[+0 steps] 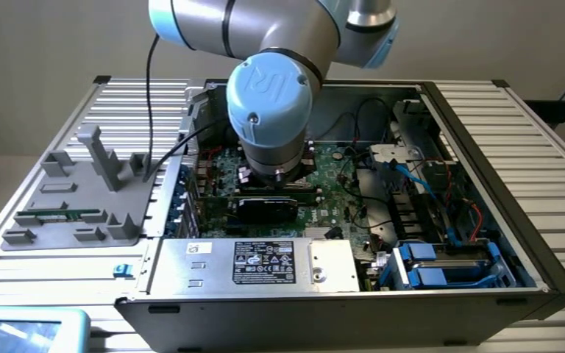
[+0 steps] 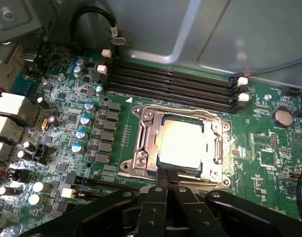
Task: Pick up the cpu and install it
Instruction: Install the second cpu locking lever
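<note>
The cpu (image 2: 183, 143), a flat square chip with a shiny silver top, lies flat inside the metal-framed socket (image 2: 141, 148) on the green motherboard (image 2: 269, 148). My gripper (image 2: 166, 177) is shut, its two black fingers pressed together with no gap. The fingertips sit at the socket's edge, right at the rim of the cpu, and I cannot tell whether they touch it. In the exterior view my arm's wrist (image 1: 271, 110) reaches down into the open computer case (image 1: 479, 147), over the motherboard.
Black memory slots (image 2: 175, 84) run beside the socket, with capacitors (image 2: 84, 133) on its other side. A grey fixture tray (image 1: 76, 198) holding a green memory stick (image 1: 62, 215) lies at the exterior view's left. The power supply (image 1: 253, 265) and blue drive caddies (image 1: 430, 265) fill the case's near side.
</note>
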